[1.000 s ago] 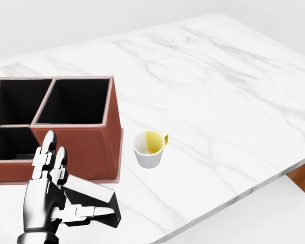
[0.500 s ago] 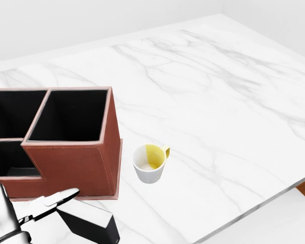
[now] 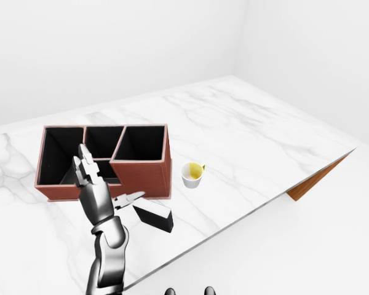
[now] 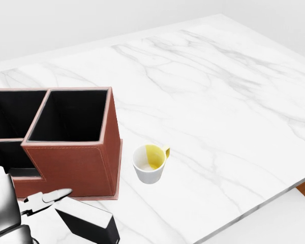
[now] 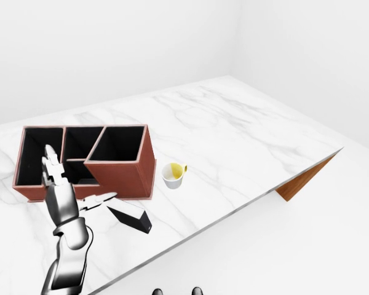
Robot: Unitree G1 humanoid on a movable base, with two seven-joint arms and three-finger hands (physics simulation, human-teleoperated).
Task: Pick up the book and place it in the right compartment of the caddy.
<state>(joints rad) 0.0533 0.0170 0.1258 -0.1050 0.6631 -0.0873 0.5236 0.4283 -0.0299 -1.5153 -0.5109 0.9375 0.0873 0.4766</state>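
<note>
Near the marble tabletop's (image 3: 246, 135) near edge lies the black, white-faced book (image 3: 152, 217), no title legible, just below the brown leather caddy (image 3: 141, 178). Left hand (image 3: 97, 198) open, thumb seemingly touching it. White-and-yellow cup (image 3: 191, 175) sits right.

Left hand (image 3: 98, 190) raised upright, fingers close together.
</note>
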